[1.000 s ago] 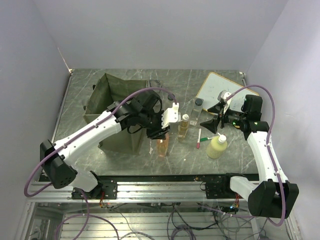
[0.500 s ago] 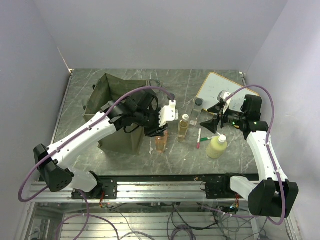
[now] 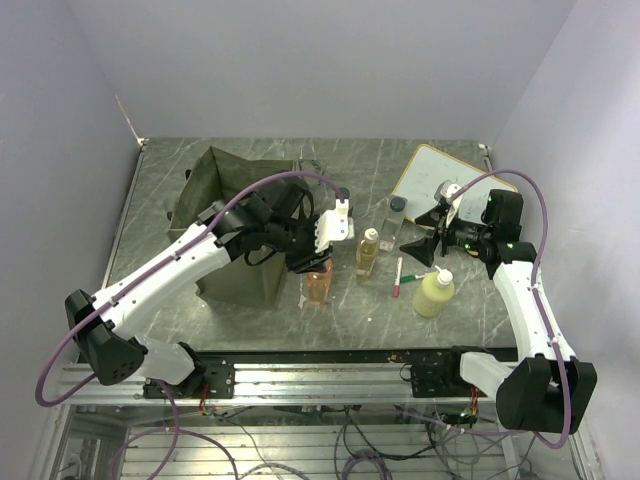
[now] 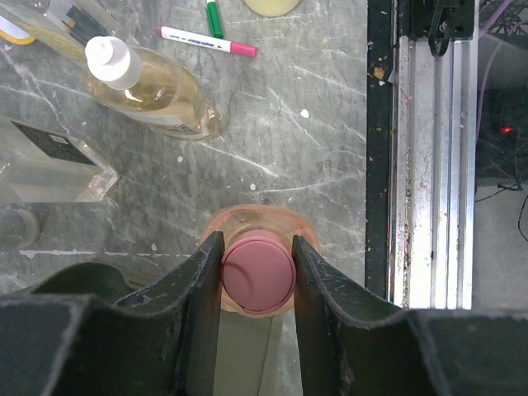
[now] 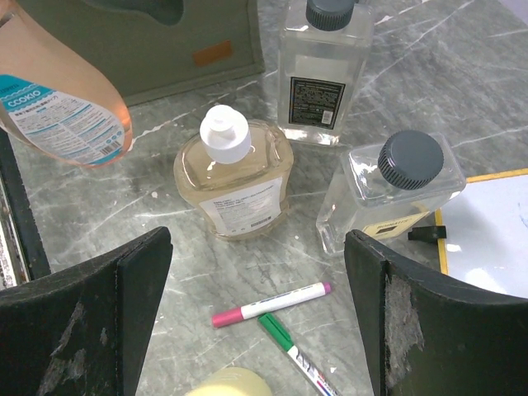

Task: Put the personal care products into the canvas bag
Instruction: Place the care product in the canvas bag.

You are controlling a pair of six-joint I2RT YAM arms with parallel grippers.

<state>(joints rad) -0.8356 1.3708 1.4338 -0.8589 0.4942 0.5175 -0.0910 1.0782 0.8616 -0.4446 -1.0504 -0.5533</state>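
Your left end effector [image 4: 257, 276] has edged toward the green bag [image 3: 225, 185], clamped on the cap of the orange bottle [image 3: 318, 287] beside it; your right end effector [image 5: 257, 280] hangs with its fingers apart over the worktop [image 3: 250, 320].

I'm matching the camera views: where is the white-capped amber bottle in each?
Top external: white-capped amber bottle, standing mid-table.
Left wrist: upper left.
Right wrist: centre, label facing the camera.
Shared landmark: the pink-and-white marker lying near it.
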